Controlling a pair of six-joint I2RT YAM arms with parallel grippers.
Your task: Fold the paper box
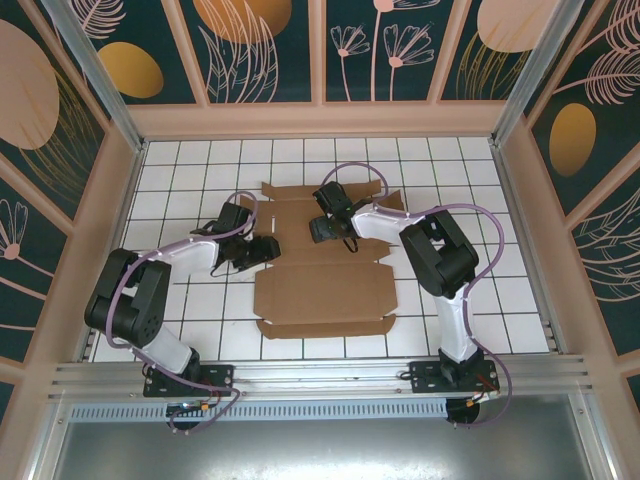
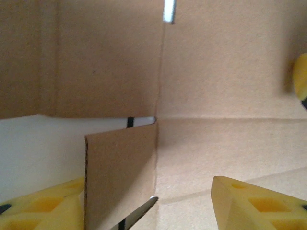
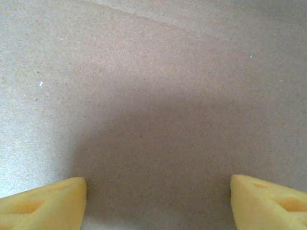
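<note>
The paper box is a flat brown die-cut sheet lying on the white tiled table. My left gripper is at the sheet's left edge. In the left wrist view its yellow fingers stand apart, and a small side flap rises upright between them, nearer the left finger; the left gripper is open. My right gripper is low over the sheet's upper middle. In the right wrist view the right gripper is open, its fingertips wide apart just above bare cardboard.
Wooden-framed patterned walls enclose the table on three sides. An aluminium rail carrying both arm bases runs along the near edge. A yellow pad shows at the right edge of the left wrist view.
</note>
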